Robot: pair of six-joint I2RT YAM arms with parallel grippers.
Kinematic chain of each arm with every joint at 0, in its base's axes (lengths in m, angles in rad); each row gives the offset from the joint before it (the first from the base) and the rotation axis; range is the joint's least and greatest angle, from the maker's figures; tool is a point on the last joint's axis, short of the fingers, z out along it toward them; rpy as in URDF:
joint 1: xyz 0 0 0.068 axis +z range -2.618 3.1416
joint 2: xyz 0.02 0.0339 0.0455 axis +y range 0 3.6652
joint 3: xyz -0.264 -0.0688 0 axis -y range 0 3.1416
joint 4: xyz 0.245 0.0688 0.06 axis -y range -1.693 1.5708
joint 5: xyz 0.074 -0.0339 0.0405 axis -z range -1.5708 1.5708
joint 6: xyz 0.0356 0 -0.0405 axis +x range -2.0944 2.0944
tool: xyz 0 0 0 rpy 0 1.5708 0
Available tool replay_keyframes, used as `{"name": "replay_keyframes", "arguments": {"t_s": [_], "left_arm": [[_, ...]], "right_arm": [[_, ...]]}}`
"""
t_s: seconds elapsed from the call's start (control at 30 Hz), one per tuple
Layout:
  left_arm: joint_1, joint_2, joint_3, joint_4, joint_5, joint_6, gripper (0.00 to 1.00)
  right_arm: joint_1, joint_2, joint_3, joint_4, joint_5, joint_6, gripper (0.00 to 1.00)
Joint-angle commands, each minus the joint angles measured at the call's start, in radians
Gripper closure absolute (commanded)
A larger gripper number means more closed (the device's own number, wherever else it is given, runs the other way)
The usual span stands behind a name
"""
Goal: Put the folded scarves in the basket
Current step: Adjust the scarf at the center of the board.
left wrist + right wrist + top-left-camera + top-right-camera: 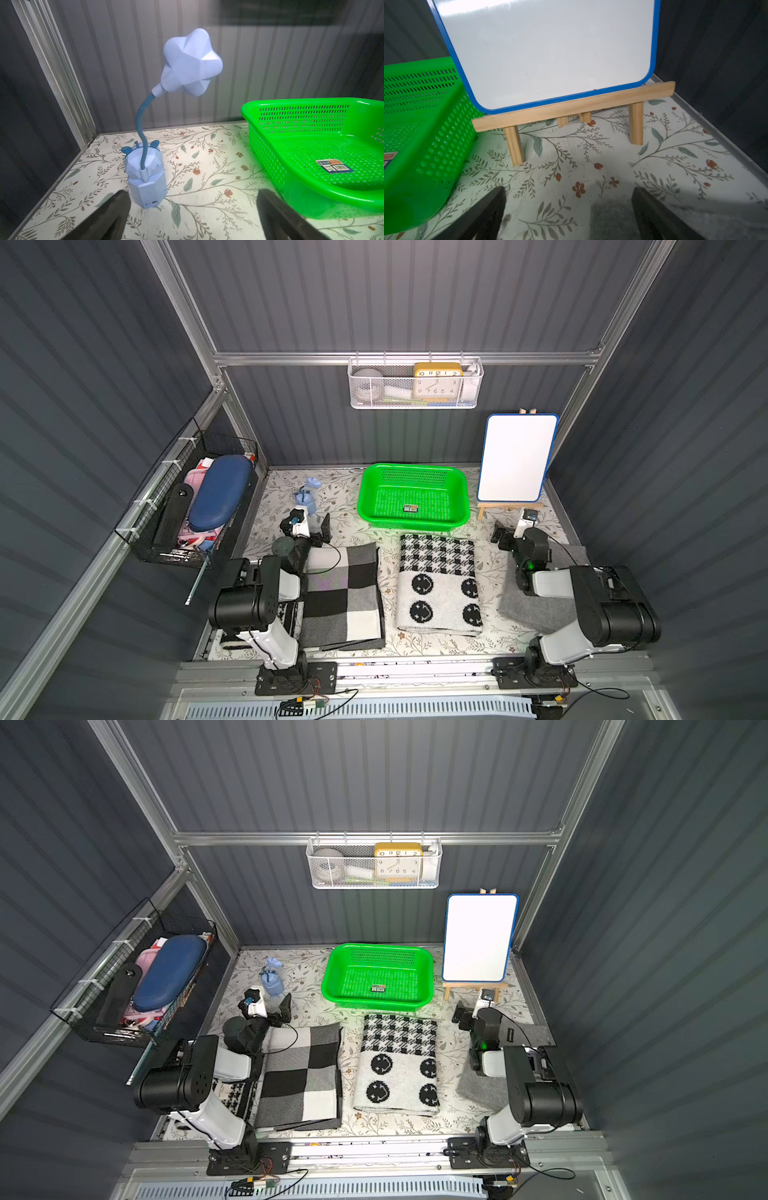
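The green basket (415, 526) (376, 1004) stands empty at the back centre, with only a label on its floor. Right in front of it lies a folded scarf (438, 585) (397, 1065), black-and-white houndstooth with smiley faces. A folded grey, black and white checked scarf (343, 593) (301, 1073) lies to its left, and a plain grey folded cloth (523, 605) (610, 220) sits under the right arm. My left gripper (309, 522) (193, 193) is open left of the basket (311, 193). My right gripper (517, 526) (569, 190) is open to the right of the basket (436, 135). Neither holds anything.
A pale blue gooseneck lamp (306, 493) (145, 176) stands just beyond the left gripper. A whiteboard on a wooden easel (517, 458) (546, 52) stands beyond the right gripper. A white wire basket (415, 385) hangs on the back wall and a black wire basket (195, 506) on the left wall.
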Motion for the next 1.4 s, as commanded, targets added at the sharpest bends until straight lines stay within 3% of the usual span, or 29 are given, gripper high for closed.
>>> {"name": "replay_keyframes", "arguments": {"t_s": [0.0,0.8,0.9,1.0,1.1,1.2,1.37], "left_arm": [[-0.003,0.002,0.016,-0.010,0.007,0.022,0.01],[-0.004,-0.001,0.012,-0.004,0.010,0.021,0.01],[-0.004,-0.060,0.024,-0.061,-0.021,0.007,0.01],[-0.004,-0.218,0.106,-0.363,-0.127,-0.101,0.01],[-0.003,-0.346,0.183,-0.622,-0.209,-0.299,0.01],[0.000,-0.417,0.286,-0.882,-0.189,-0.453,0.01],[0.002,-0.520,0.313,-1.076,-0.174,-0.671,0.01]], "right_arm": [[0.005,0.011,-0.004,0.022,-0.003,-0.002,0.01],[0.006,0.010,-0.005,0.023,-0.003,-0.003,0.01],[0.006,-0.037,-0.034,0.055,0.037,0.012,0.01],[0.006,-0.243,-0.039,-0.151,0.081,0.047,0.01],[0.003,-0.473,0.032,-0.546,0.197,0.231,0.01],[-0.008,-0.617,0.072,-0.845,0.317,0.461,0.01],[-0.059,-0.809,0.088,-1.089,0.129,0.590,0.01]]}}
